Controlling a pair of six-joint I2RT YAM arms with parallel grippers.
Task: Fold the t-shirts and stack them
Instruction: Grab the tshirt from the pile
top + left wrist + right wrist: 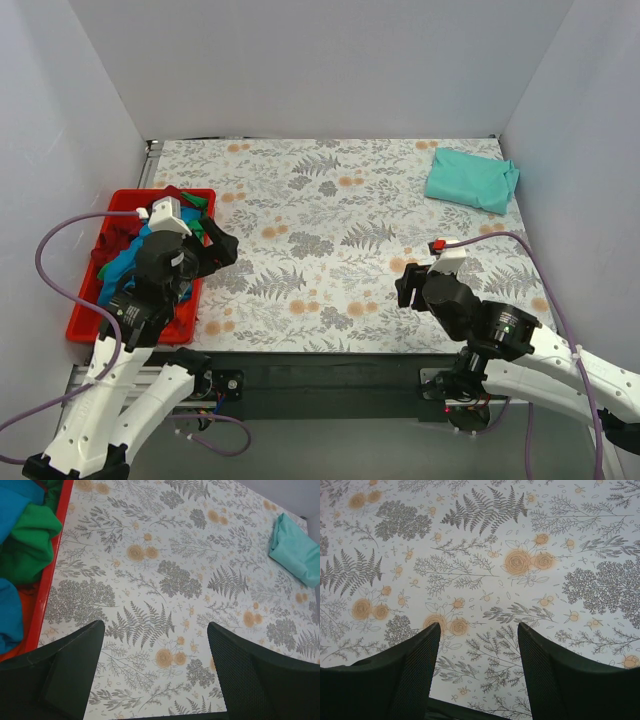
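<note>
A folded pale mint green t-shirt [472, 180] lies at the table's far right; it also shows in the left wrist view [296, 549]. Crumpled t-shirts fill the red tray [84, 322] at the left: blue [122, 262], bright green [200, 226] and dark red [172, 192]. The left wrist view shows the bright green shirt [27, 545] and the blue one [10, 615] inside the tray. My left gripper [222, 248] is open and empty just right of the tray [156, 626]. My right gripper [404, 285] is open and empty over bare table [479, 626].
The table carries a floral patterned cloth [330, 240]. Grey walls close it in at the back and both sides. Purple cables loop beside both arms.
</note>
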